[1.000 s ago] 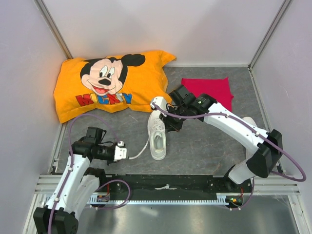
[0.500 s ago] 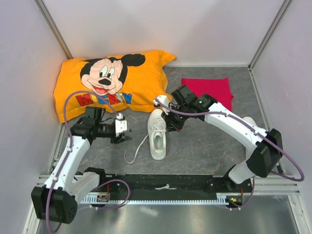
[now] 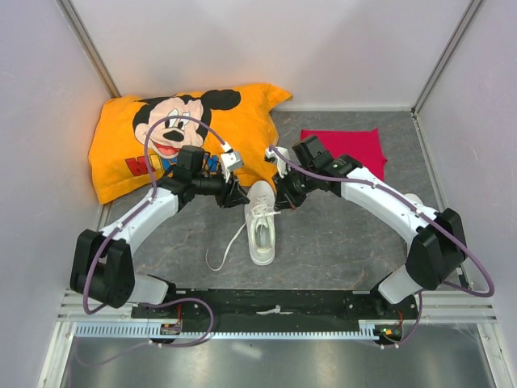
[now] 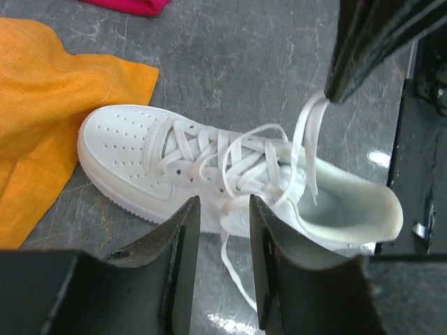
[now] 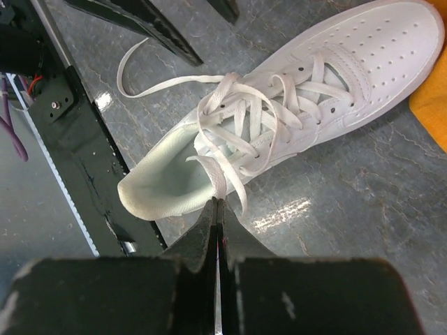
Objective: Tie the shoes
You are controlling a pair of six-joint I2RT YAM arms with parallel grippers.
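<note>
The left hand (image 3: 236,196) is no longer pulling a thin white lace end (image 3: 222,252) out sideways. It is now hovering empty, fingers apart, just beside the toe of the white low-top lace-up sneaker (image 3: 261,226), which is sitting upright on the grey marbled desk (image 3: 339,234) with its toe near the orange cartoon-mouse pillow (image 3: 174,141). That dropped lace end is trailing slack on the desk, so it probably needs regrasping before any knot. The right arm is reaching in low from the other side, its right hand (image 3: 283,200) pinched together on the other lace (image 4: 307,132), holding it up over the tongue.
</note>
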